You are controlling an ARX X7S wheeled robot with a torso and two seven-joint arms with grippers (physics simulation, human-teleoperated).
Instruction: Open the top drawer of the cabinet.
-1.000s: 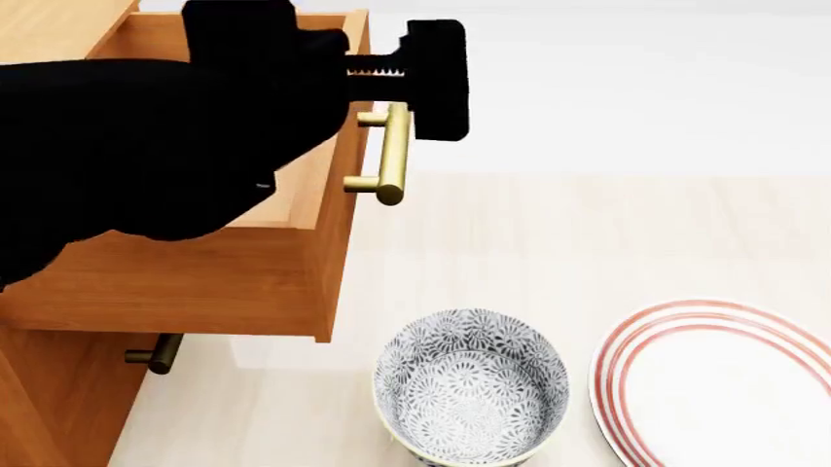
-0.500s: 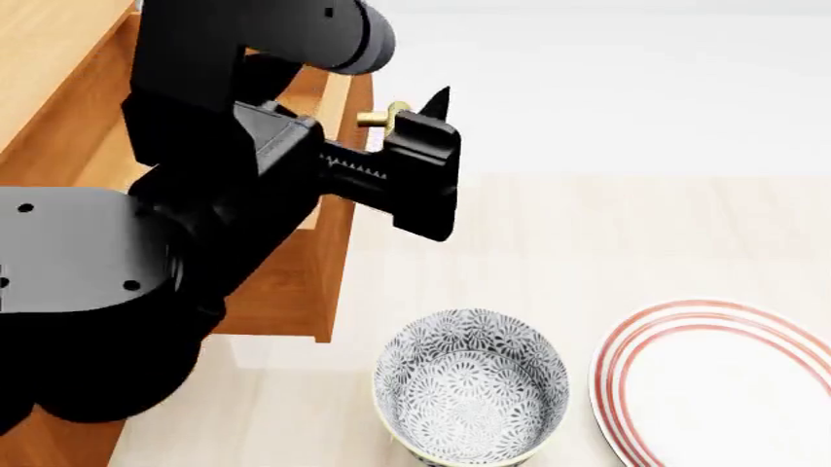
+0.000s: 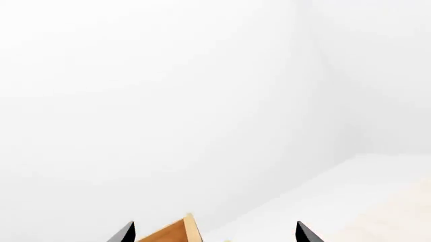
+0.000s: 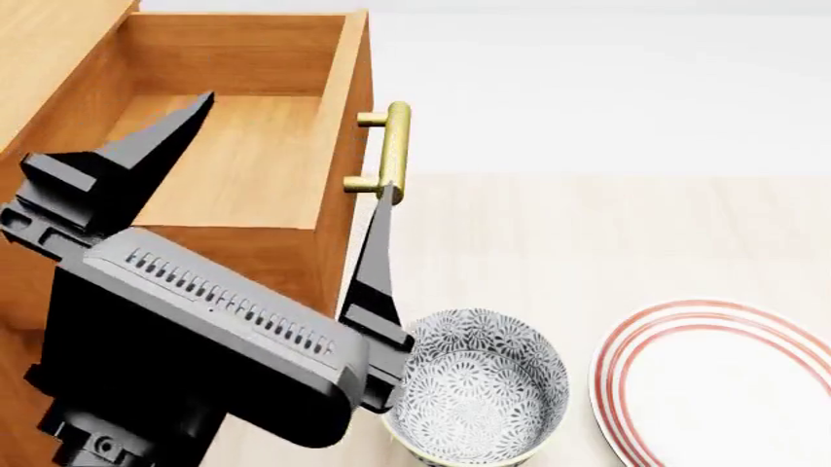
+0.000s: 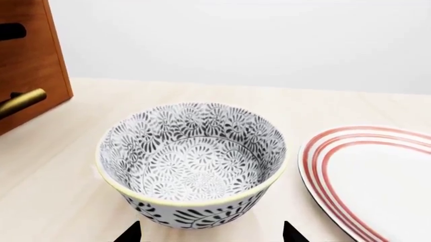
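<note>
The top drawer [image 4: 240, 146] of the orange-brown cabinet [image 4: 46, 44] stands pulled out, its bare wooden inside in the head view. Its brass bar handle [image 4: 395, 151] is free, with nothing on it. My left gripper [image 4: 296, 141] hangs open in front of the drawer, tips pointing up; one finger [image 4: 377, 263] rises just below the handle without gripping it. In the left wrist view the left gripper [image 3: 214, 234] frames a drawer corner [image 3: 171, 232] against white wall. My right gripper [image 5: 210, 234] is open and empty, close to a patterned bowl [image 5: 192, 161].
The patterned bowl [image 4: 474, 389] sits on the pale floor right of the cabinet, with a red-ringed plate [image 4: 727, 379] beside it. The right wrist view shows the plate [image 5: 377, 171], the cabinet's front corner [image 5: 30, 60] and a lower brass handle [image 5: 20, 103].
My left gripper has come off the top drawer's handle and drawn back toward the camera, turning its open fingers upward. The drawer's inside and handle are now uncovered.
</note>
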